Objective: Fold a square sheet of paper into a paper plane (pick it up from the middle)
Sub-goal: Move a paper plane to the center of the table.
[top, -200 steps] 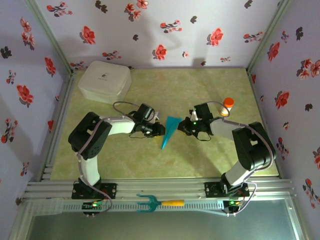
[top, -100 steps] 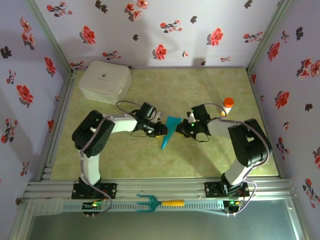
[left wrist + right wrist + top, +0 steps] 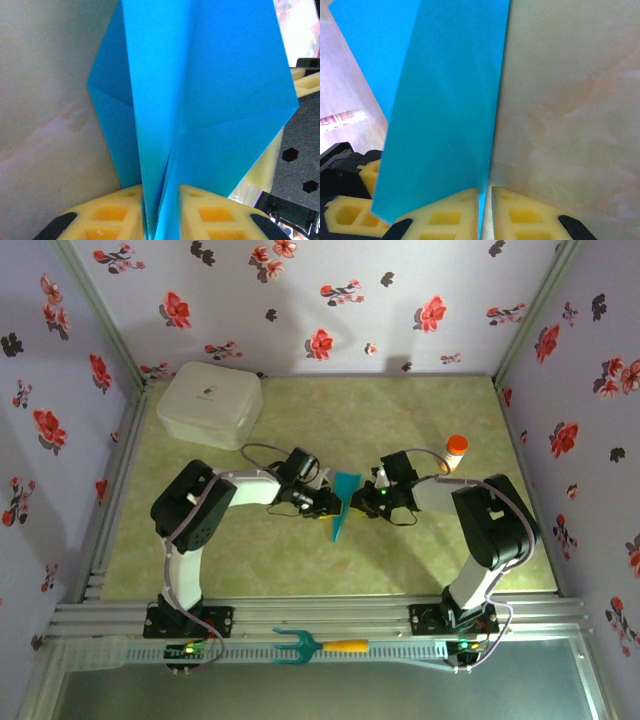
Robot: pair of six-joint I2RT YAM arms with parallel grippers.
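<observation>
Meeting the plane (image 3: pixel 346 487) from both sides, left gripper (image 3: pixel 160 196) was closing on its creased layers, right gripper (image 3: pixel 484 196) stood part open around the opposite edge, paper fanned beyond the fingertips.

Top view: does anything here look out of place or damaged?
A teal fork lies on the metal rail at the near edge, off the tabletop. The folded paper, between left tool and right tool, looks intact.
</observation>
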